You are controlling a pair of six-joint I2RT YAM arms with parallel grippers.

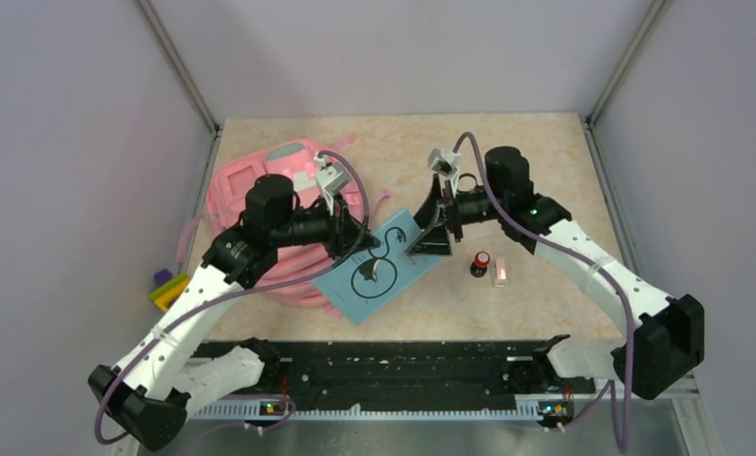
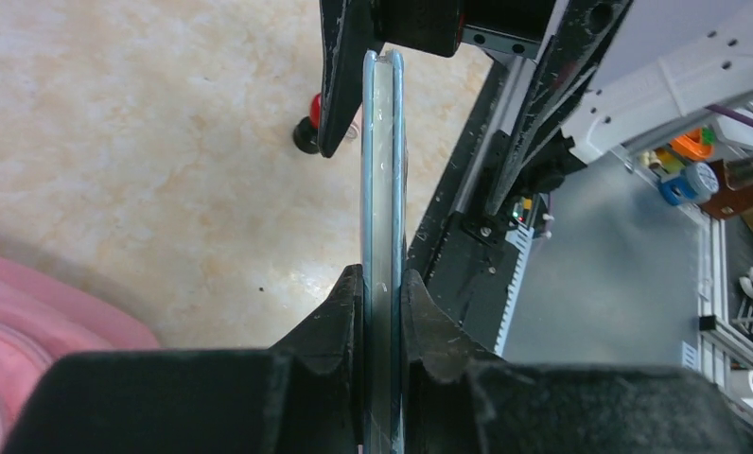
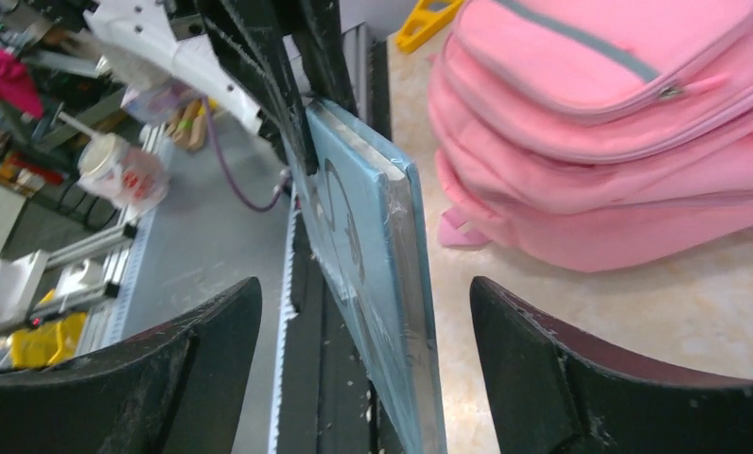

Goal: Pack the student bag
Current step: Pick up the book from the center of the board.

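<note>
My left hand (image 2: 382, 293) clamped on the blue book (image 1: 386, 269), right hand (image 3: 363, 303) apart astride it, student bag (image 1: 226, 193) at ten o'clock.

1. Student bag (image 1: 232, 190), upper left of the top view: soft pink cloth, matt, with grey-green woven trim.
2. Blue book (image 1: 379, 275), centre: smooth cover with a slight gloss.
3. Table (image 1: 545, 161): smooth, marbled beige surface with a faint sheen.
4. Fingers (image 3: 581, 378) of the right gripper (image 3: 363, 288): matt black plastic, with roughly scuffed edges.
</note>
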